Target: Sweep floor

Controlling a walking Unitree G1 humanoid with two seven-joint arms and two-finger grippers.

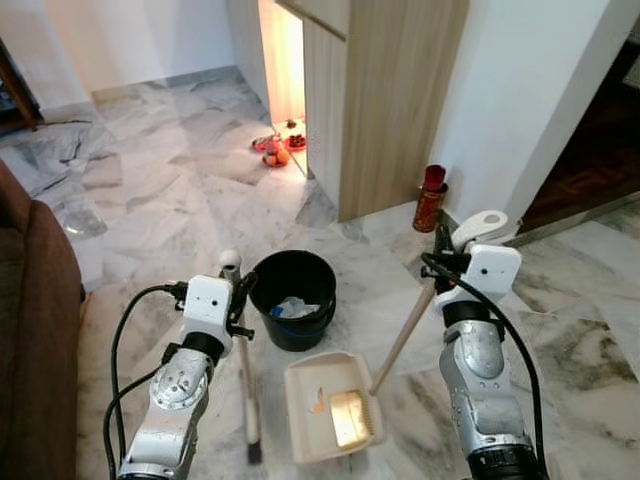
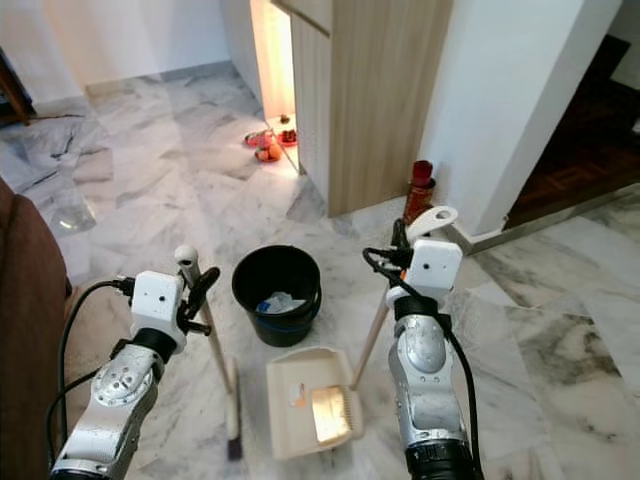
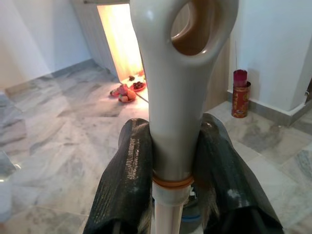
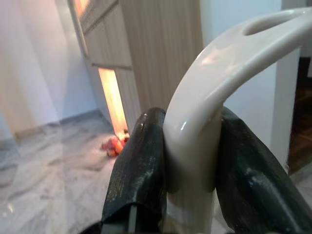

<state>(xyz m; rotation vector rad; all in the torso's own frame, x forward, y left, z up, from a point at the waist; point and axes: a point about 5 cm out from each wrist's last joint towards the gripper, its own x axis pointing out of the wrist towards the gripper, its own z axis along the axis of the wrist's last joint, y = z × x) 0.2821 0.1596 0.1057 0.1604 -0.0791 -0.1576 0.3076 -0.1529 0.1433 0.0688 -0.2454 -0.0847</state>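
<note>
Your broom [image 1: 247, 380] stands nearly upright on the marble floor [image 1: 180, 190], bristles down just left of the cream dustpan [image 1: 330, 405], whose tray lies flat in front of the black bucket [image 1: 293, 297]. Your left gripper [image 3: 170, 180] is clamped around the broom's handle top; your right gripper [image 4: 190, 161] is clamped around the dustpan's looped handle. A red tin [image 1: 431, 200] stands by the wooden cabinet [image 1: 390, 90].

A room in a home. Shiny marble floor [image 1: 180, 190], white walls [image 1: 520, 90], a tall wooden cupboard [image 1: 390, 100] and the arm of a brown sofa [image 1: 35, 330]. Fruit left by the lit gap, and a red tin [image 1: 430, 200] by the wall.
</note>
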